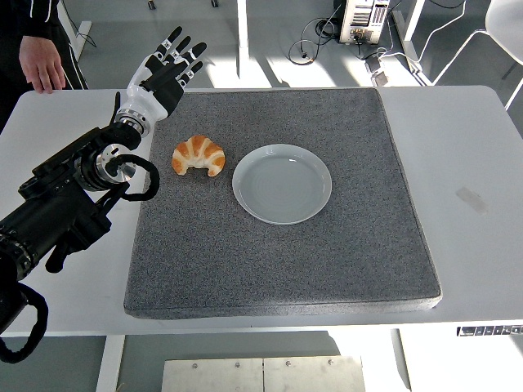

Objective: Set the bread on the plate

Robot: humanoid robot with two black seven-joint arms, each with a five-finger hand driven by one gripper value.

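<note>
The bread (198,155) lies left of centre on the gray mat (327,261), just left of the empty plate (282,183); the left hand (163,72), fingers spread and holding nothing, is up and left of it.

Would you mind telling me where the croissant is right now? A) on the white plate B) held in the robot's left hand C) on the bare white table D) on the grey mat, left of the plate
D: the croissant lies on the grey mat, just left of the empty plate, while the open left hand is apart from it, further back.
</note>
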